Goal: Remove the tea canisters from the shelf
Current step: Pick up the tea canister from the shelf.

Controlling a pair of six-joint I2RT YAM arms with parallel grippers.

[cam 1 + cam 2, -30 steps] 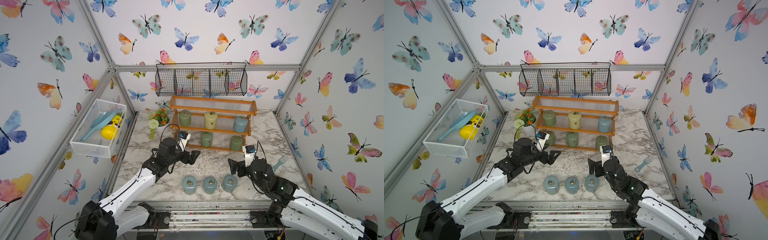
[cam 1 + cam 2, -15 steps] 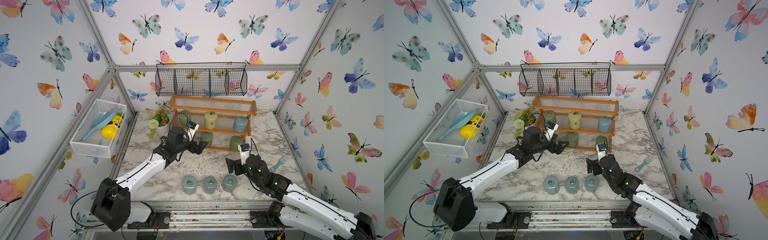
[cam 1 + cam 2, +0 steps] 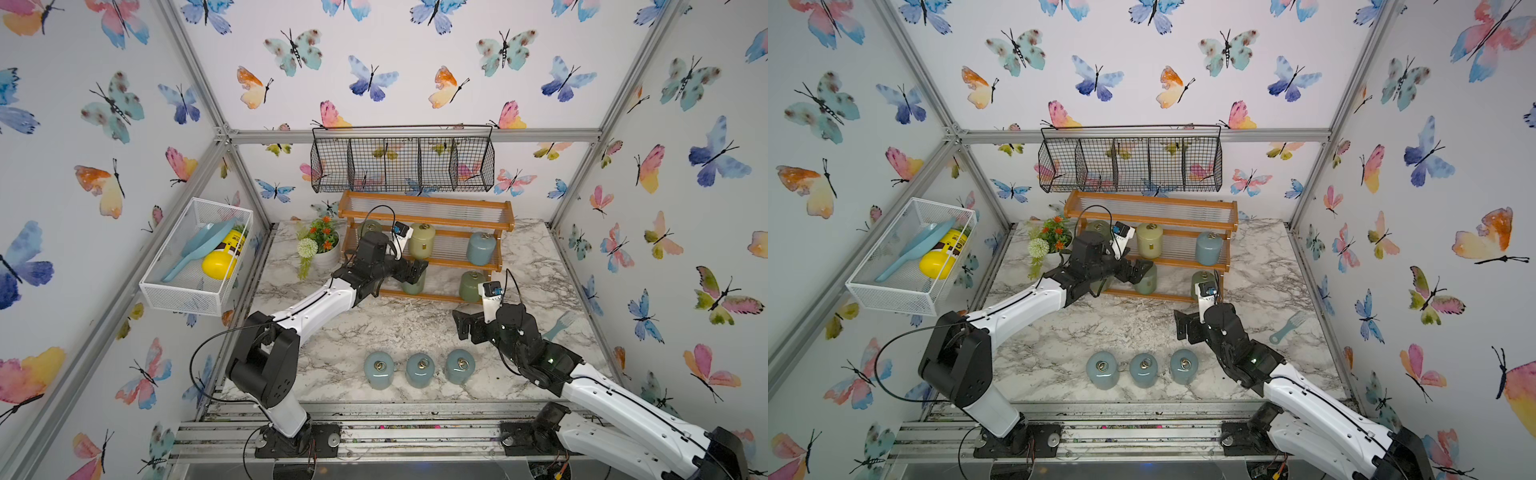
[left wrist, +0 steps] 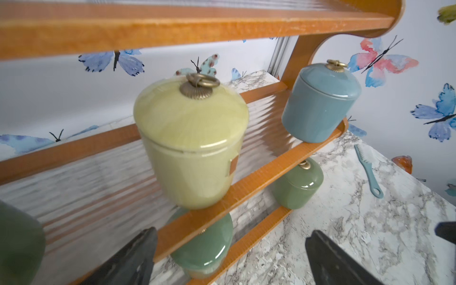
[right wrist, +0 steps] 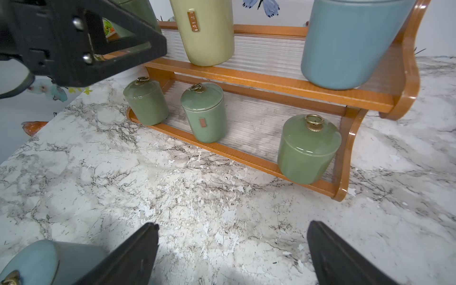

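Note:
The orange-brown shelf (image 3: 426, 216) stands at the back of the marble table. Its middle tier holds a sage green (image 3: 371, 226), a cream-yellow (image 3: 421, 240) and a pale blue tea canister (image 3: 481, 248). On the bottom tier stand three green ones (image 5: 145, 103) (image 5: 203, 112) (image 5: 308, 148). Three pale blue canisters (image 3: 419, 370) sit on the table near the front edge. My left gripper (image 3: 415, 270) is open at the shelf's front, below the cream-yellow canister (image 4: 192, 140) and just before a green one (image 4: 204, 246). My right gripper (image 3: 465, 328) hangs open over bare marble, facing the shelf (image 5: 271, 81).
A black wire basket (image 3: 402, 160) hangs on the back wall above the shelf. A white mesh basket (image 3: 195, 257) on the left wall holds a yellow bottle and a blue scoop. A white flower pot (image 3: 328, 257) stands left of the shelf. A blue comb (image 3: 559, 326) lies at the right.
My left arm has stretched forward and to the right, bringing its open gripper up to the shelf. The right gripper has crept a little closer to the shelf. Both stay open.

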